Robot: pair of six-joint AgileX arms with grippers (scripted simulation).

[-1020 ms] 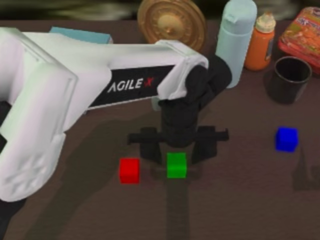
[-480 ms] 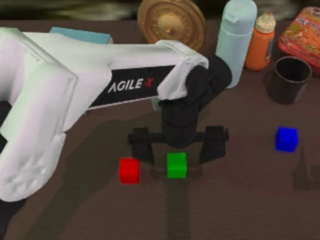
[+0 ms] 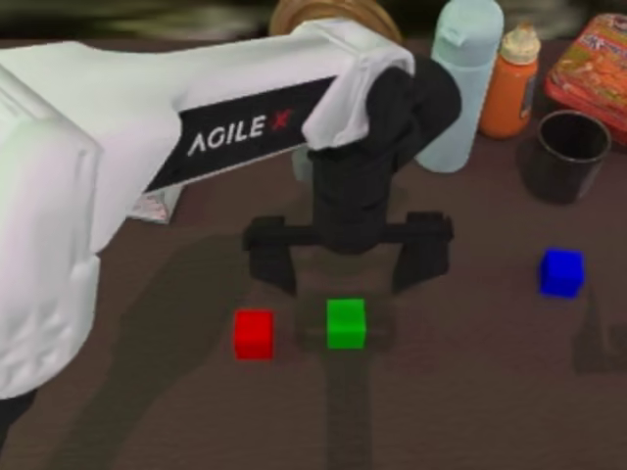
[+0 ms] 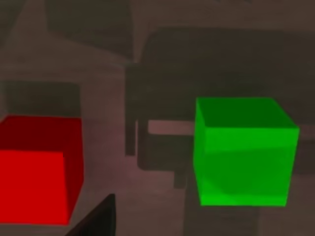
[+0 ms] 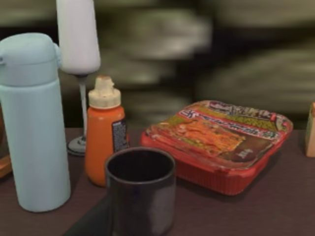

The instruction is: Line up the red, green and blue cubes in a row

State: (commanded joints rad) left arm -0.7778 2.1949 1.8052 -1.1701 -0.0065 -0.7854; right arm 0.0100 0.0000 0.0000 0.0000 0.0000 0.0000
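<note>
Left gripper point(image 3: 348, 269) now lifted higher above green cube point(image 3: 346, 323) at frame centre, fingers spread wide and empty, red cube point(image 3: 254, 334) just left, blue cube point(image 3: 561, 272) far right.

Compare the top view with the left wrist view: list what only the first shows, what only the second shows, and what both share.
Only the top view shows the blue cube off to the right, the open left gripper above the table behind the green cube, the black cup, the orange bottle and the pale blue flask.

Only the left wrist view shows the cubes' side faces close up.

Both show the red cube and green cube, side by side with a gap, untouched, on the brown table.
</note>
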